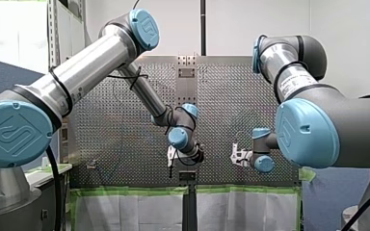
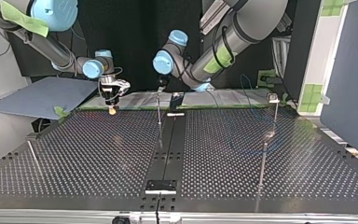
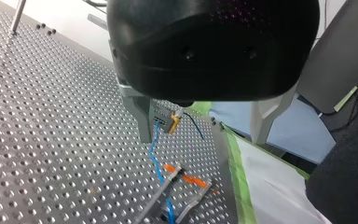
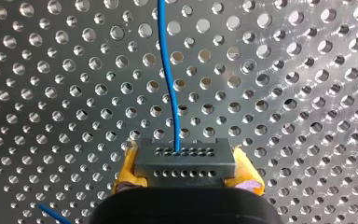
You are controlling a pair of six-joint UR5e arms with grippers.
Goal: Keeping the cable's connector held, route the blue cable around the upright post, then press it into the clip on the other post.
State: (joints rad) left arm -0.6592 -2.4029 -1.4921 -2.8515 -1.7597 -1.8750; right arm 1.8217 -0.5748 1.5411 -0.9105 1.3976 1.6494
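Closest to the right wrist camera, the connector (image 4: 185, 161) is a dark grey block with two rows of small holes. It is clamped between the yellow pads (image 4: 127, 170) of my right gripper (image 4: 185, 173), whose jaws are closed against its two sides. The blue cable (image 4: 168, 79) leaves one hole in the upper row and runs ahead over the perforated table (image 4: 298, 93), bending slightly. Its far end is cut off at the view's edge. A second short stretch of blue shows beside the gripper, and I cannot tell how it joins the first.

From the left wrist, the cable hangs from the connector down towards the table, just beside one metal finger (image 3: 137, 112) of my left gripper (image 3: 201, 138). That gripper's jaws stand wide apart and hold nothing, and its black body hides much of the scene. Lower down, the cable passes into a blurred grey shape (image 3: 186, 198) with orange marks that is hard to make out.

In the top view the cable is too thin to follow, so whether it touches any post cannot be told. A thin post (image 2: 276, 116) near that view's right carries a small bright clip (image 2: 273, 97) at its tip. A second post (image 2: 263, 161) stands nearer the camera, and both are well apart from my right gripper.
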